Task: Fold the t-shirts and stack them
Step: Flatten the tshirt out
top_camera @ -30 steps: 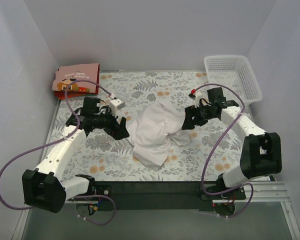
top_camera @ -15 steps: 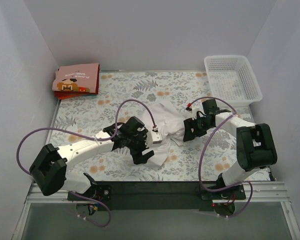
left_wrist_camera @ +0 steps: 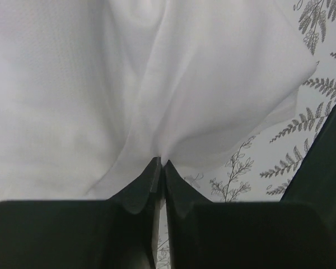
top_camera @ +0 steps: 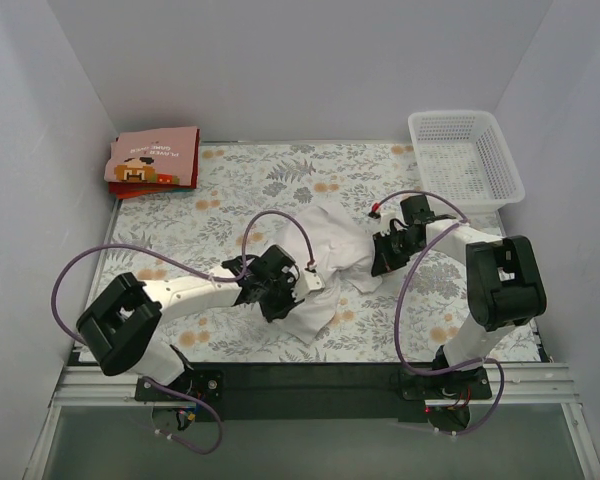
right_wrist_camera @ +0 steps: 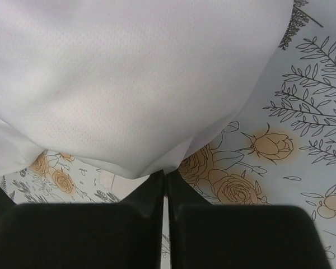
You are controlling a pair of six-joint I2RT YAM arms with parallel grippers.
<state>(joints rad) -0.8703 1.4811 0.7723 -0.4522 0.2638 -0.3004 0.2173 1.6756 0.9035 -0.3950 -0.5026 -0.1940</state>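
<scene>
Left gripper (left_wrist_camera: 159, 166) pinching shut on the white t-shirt (top_camera: 325, 245) at its 8 o'clock edge, right gripper (right_wrist_camera: 165, 178) clamping its 3 o'clock hem, shirt lying crumpled mid floral table (top_camera: 230, 190), folded pink t-shirt (top_camera: 152, 157) sitting at 10 o'clock.

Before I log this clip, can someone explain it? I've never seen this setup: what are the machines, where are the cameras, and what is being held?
Two white robot arms are bolted at the near edge of a floral table. The wide picture comes from a fixed camera above and behind them. The two close-ups come from a camera on each wrist, looking past its own black fingers. A crumpled white t-shirt lies in the middle. The left claw and the right claw are each shut, pinching an edge of it. At the far left corner sits a stack of folded shirts, pink on red. At the far right is a white basket.
</scene>
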